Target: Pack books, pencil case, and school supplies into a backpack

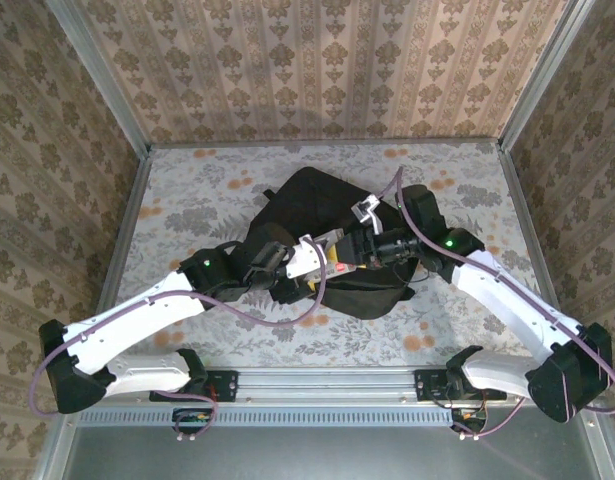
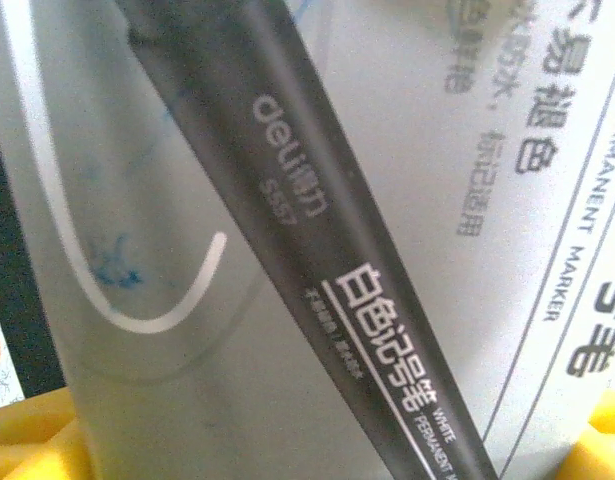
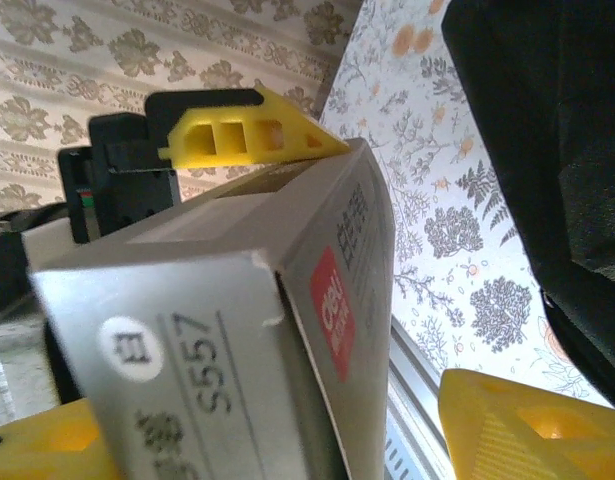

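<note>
- Over the middle of the backpack, the marker box is hanging between the two arms, clear of the table. It is a grey-white box with a red label, one of the school supplies.
- The left gripper is clamping the box. In the left wrist view its yellow fingertips are sitting at either edge, with the box filling the space between them. In the right wrist view one of its fingers is lying flat along the box's upper face.
- The right gripper is standing with its jaws apart around the box's other end. A strip of table is showing between the box's edge and the finger on that side, so no grip is showing there.
- The box's long axis is running roughly along the line from one wrist to the other. One end is sitting in the left gripper and the other is pointing straight into the right gripper's gap, between its fingers rather than beside them.
- Both grippers are equally near. The coming move is probably turning on the right fingers meeting the box squarely before the left one lets go.
- The backpack's black fabric is lying directly beneath, but its opening cannot be made out.
</note>
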You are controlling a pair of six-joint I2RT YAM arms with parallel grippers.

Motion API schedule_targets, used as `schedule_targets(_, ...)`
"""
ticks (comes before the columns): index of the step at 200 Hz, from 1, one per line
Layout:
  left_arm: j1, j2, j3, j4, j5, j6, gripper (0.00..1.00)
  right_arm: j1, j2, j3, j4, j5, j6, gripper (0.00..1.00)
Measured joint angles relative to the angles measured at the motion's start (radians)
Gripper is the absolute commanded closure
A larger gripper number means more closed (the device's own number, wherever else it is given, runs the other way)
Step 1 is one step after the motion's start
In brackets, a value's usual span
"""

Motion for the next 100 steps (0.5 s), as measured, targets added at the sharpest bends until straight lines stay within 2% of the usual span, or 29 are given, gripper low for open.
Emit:
schedule_targets(50, 0.000, 0.001, 0.000, 0.000, 0.007, 0.003, 0.16, 0.008, 0.014, -0.011, 0.032, 0.001, -0.002, 0.58)
schedule_targets(100, 0.000, 0.001, 0.000, 0.004, 0.006, 0.002, 0.07, -0.001, 0.000, -0.031, 0.064, 0.021, 0.011, 0.66)
